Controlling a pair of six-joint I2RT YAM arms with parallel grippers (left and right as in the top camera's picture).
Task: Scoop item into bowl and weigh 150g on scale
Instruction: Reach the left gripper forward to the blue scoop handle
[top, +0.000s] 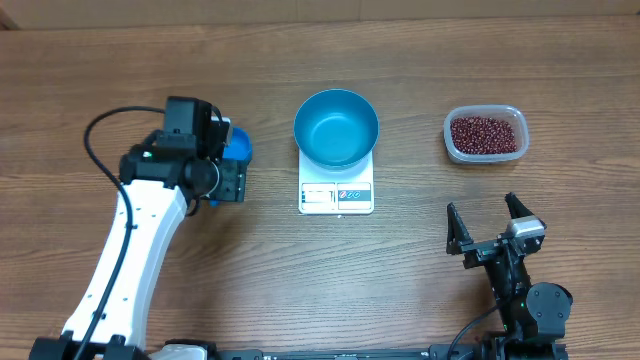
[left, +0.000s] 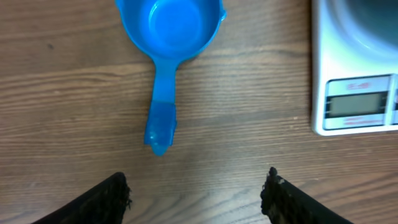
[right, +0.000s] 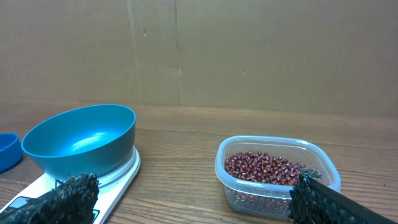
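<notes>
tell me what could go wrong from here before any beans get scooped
1. The scoop lies flat on the table, its thin handle off centre well below the fingers of the open left gripper, so a closing grip might slip or nudge it.
2. The beans sit in the tub beyond the bowl and scale, so carrying the scoop across might bump the bowl, which merely rests on the scale.
</notes>
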